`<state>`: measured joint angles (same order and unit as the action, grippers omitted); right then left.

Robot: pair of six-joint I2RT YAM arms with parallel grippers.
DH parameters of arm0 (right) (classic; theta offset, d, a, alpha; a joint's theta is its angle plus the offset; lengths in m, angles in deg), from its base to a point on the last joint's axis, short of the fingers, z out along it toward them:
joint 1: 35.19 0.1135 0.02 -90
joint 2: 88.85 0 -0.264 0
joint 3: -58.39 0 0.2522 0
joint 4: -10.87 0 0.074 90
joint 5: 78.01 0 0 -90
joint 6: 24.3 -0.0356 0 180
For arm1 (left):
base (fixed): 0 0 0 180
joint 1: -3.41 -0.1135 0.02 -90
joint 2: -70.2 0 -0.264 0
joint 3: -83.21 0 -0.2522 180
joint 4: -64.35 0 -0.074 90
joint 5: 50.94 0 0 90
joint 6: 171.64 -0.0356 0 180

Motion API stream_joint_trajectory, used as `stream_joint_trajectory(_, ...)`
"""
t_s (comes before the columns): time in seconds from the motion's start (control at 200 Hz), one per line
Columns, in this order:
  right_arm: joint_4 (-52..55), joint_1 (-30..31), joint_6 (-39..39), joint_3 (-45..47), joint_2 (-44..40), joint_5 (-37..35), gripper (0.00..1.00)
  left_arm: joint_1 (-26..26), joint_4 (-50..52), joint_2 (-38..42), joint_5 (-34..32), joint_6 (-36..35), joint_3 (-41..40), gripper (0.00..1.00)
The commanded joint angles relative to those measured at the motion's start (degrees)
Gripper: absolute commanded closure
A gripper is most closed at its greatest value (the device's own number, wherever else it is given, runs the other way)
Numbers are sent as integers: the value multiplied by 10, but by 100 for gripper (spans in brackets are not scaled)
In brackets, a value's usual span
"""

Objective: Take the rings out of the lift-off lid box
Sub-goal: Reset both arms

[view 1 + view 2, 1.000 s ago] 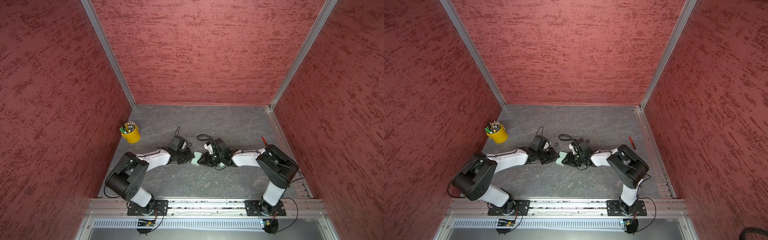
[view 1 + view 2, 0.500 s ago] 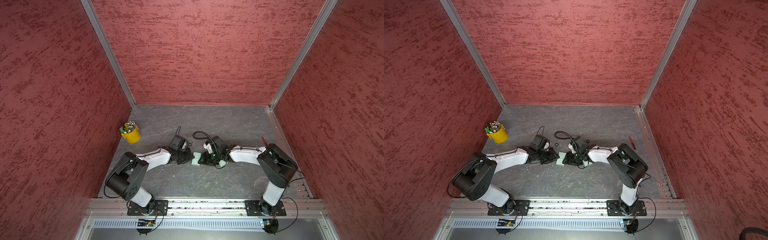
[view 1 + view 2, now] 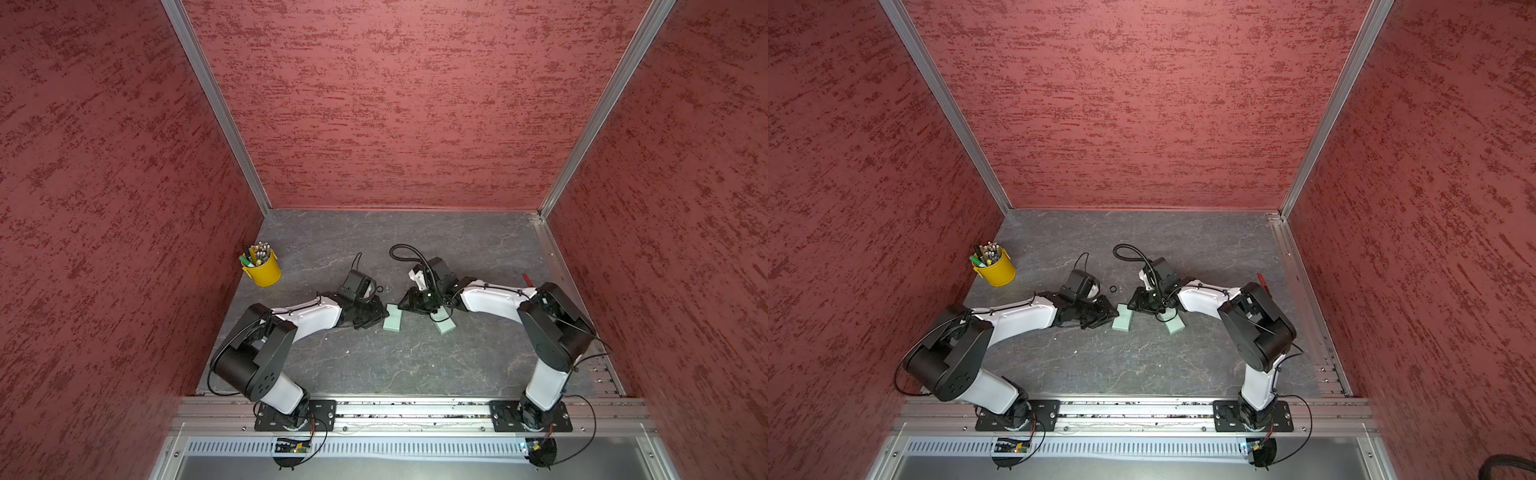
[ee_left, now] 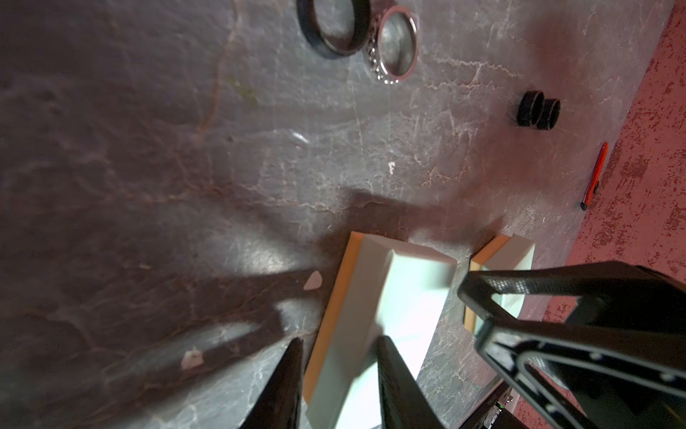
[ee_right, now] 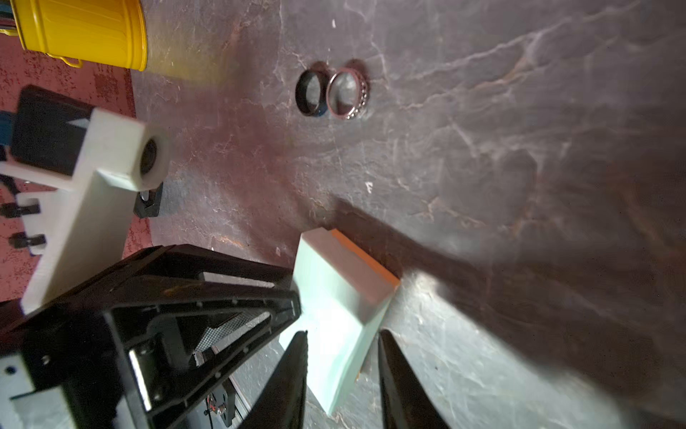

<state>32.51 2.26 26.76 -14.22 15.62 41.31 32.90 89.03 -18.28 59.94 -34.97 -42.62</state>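
A closed mint-green box lies between my two grippers. My left gripper is at its edge, jaws apart. My right gripper stands open over the opposite corner, with bare table between one finger and the box. A second mint-green piece lies partly under the right arm. A black ring and a silver ring lie touching on the table behind the box. Two more black rings stand farther off.
A yellow cup of pens stands at the back left. A red cutter lies by the right wall. Red walls close in three sides, and a metal rail runs along the front.
My right gripper has moved back, and the second mint-green piece now shows beside it. The left arm has hardly moved.
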Motion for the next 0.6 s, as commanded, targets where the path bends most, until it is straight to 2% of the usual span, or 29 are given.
stream_joint_trajectory(0.0,-9,2,13,-7,14,7,67,5,24,10,-17,6,-5,65)
stream_joint_trajectory(0.17,-28,2,4,8,0,17,63,11,22,15,-21,15,-7,65)
stream_joint_trajectory(0.286,-31,4,7,17,14,25,70,17,12,14,-21,29,-14,65)
stream_joint_trajectory(0.391,-25,5,13,20,14,17,71,16,7,18,-21,36,-16,65)
stream_joint_trajectory(0.511,-12,5,19,-3,-9,12,63,11,23,31,-24,30,-4,64)
stream_joint_trajectory(0.596,16,5,36,-35,-22,7,56,3,44,40,-19,19,10,52)
